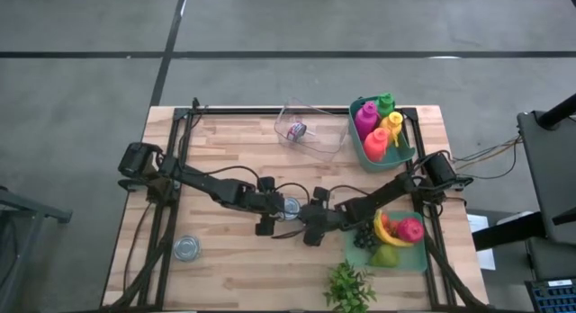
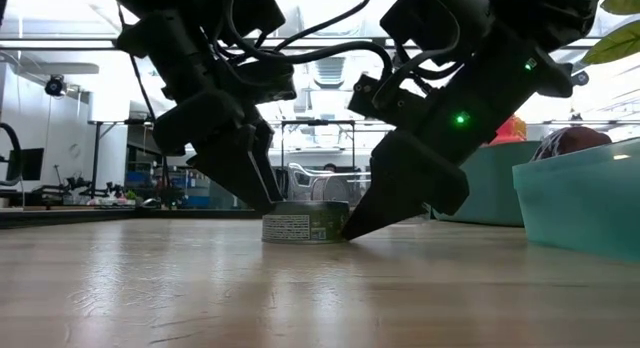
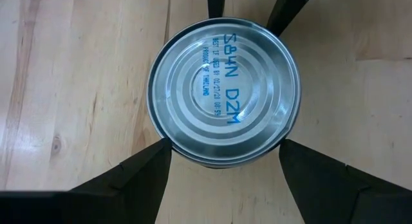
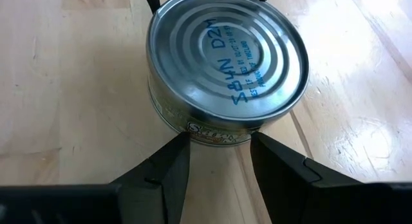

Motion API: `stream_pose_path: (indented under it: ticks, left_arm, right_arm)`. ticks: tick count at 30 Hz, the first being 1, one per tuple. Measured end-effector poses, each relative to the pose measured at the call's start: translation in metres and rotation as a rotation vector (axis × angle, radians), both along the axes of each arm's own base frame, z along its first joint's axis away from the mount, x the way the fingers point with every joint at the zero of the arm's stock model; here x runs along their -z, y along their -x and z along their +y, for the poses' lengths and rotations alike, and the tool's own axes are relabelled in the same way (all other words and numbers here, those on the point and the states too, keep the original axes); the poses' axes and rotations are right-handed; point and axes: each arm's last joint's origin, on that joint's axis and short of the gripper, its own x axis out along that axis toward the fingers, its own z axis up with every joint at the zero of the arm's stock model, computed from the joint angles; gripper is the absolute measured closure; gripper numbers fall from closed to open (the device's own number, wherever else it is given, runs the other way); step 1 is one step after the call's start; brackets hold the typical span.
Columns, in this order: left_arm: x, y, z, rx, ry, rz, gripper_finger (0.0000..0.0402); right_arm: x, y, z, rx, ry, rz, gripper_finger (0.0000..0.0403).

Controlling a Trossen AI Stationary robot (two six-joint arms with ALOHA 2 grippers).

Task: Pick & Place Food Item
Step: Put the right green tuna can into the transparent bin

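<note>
A flat tin can (image 1: pixel 291 206) sits upright mid-counter (image 1: pixel 225 142). The left gripper (image 1: pixel 275 218) is at its left edge with jaws released; the right gripper (image 1: pixel 308 225), at the can's 4 o'clock, points released jaws at its rim. The left gripper lies toward 9 o'clock.

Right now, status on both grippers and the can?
Left gripper part open, at the can's left edge. Right gripper part open, at its side. Can upright on table. Nothing in the way.
</note>
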Motion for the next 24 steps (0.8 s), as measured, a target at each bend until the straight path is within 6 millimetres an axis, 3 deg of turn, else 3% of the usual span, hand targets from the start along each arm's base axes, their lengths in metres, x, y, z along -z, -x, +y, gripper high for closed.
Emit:
stream_pose_path:
  ticks: [24]
  left_arm:
    - [0.0003,0.0010,0.0001,0.000,-0.003,0.010,0.0112]
  right_arm:
    - [-0.0094,-0.0054,0.0059,-0.069,0.076,0.056,0.0245]
